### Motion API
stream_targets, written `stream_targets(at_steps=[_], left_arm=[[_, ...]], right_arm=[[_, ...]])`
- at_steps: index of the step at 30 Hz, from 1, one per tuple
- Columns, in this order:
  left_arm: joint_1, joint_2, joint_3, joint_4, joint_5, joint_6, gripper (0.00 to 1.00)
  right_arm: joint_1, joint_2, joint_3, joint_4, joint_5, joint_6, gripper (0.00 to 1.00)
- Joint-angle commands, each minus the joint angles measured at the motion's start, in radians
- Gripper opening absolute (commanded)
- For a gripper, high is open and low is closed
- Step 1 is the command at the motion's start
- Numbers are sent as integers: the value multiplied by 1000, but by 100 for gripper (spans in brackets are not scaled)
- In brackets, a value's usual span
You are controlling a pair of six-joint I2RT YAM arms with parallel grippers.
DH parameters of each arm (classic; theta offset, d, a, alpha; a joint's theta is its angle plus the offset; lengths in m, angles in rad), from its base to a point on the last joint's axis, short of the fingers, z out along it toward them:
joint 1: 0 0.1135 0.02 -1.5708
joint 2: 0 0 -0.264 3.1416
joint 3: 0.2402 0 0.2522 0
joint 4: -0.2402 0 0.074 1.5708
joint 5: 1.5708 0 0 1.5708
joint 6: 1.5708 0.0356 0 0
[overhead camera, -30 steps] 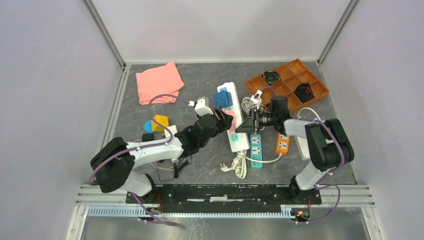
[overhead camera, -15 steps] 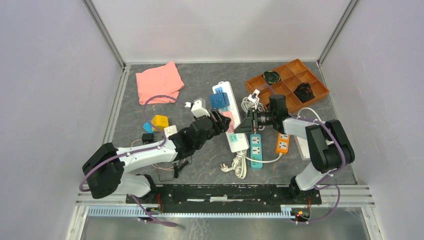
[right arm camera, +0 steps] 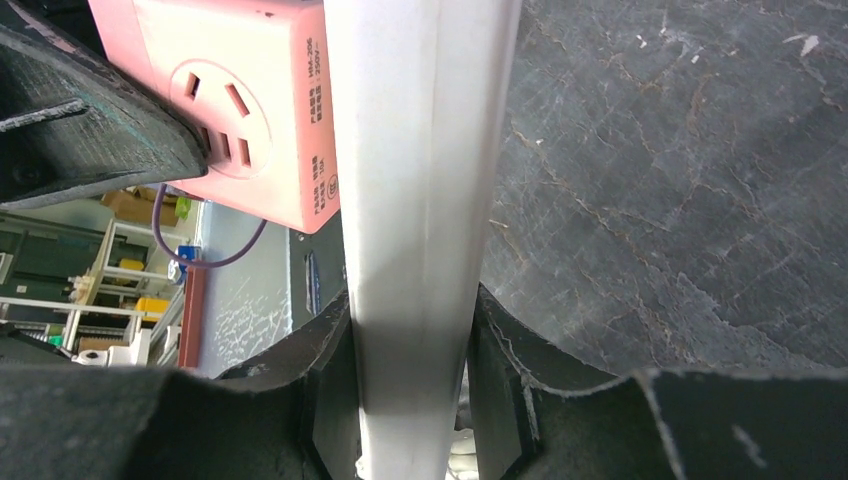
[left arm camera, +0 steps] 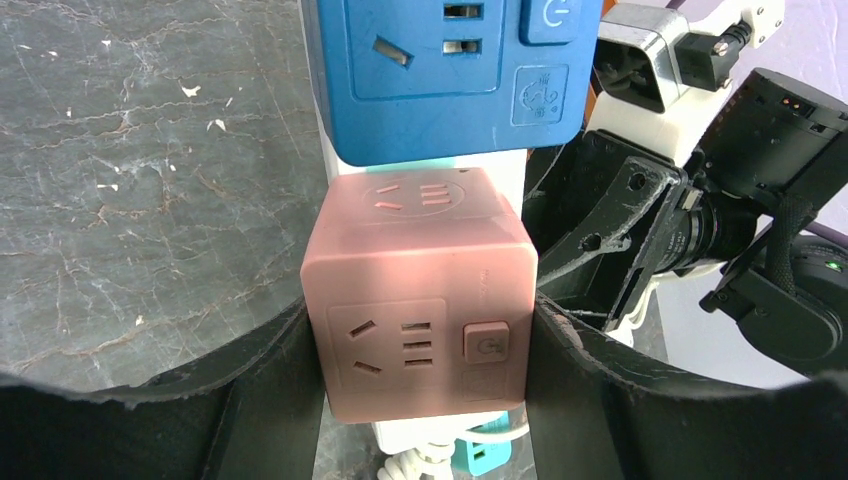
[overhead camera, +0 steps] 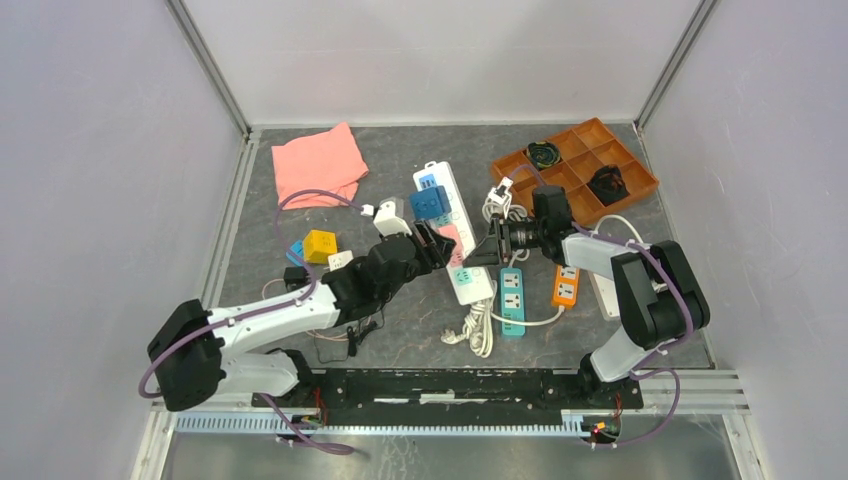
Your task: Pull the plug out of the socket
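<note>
left wrist view: left gripper (left arm camera: 415, 345) pinches the pink plug (left arm camera: 420, 300) by its sides, seated on the socket (right arm camera: 425, 200) beside a blue cube (left arm camera: 450, 70). right gripper (right arm camera: 415, 370) clamps the socket's long body, so the pull likely runs straight off its face.

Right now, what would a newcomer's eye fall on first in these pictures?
Both grippers meet at mid-table: the left gripper is shut on the pink cube-shaped plastic plug, and the right gripper clamps the long white plastic power strip it sits on. A blue cube-shaped plug sits just beyond the pink one.
</note>
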Motion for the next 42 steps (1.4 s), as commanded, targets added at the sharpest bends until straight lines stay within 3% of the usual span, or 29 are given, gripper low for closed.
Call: stream_targets(at_steps=[1,14,21,24,34,38,42], left_arm=[[14,-193,69,156,-116,39,2],[15,-306,44,25,-147,92,2],[13,-197,14,159,-105,-84,2],[13,-91,86,156,-48,-118,2],[12,158,339,-110,-7,-287,2],[12,221,469,-233,34,-259,2],[12,173,440,-202,27,-181,2]], right_arm=[[-65,15,-9,-70,167,-86,0],[-63,21,-9,-67,165,-85,0],[-62,-6,-37,-32,270,-46,0],[-64,-14,-39,-43,330,-45,0],[-68,-21,-32,-90,449,-76,0],[-68,-24,-33,-81,426,-68,0],[-70,-25,-36,-54,352,-50,0]])
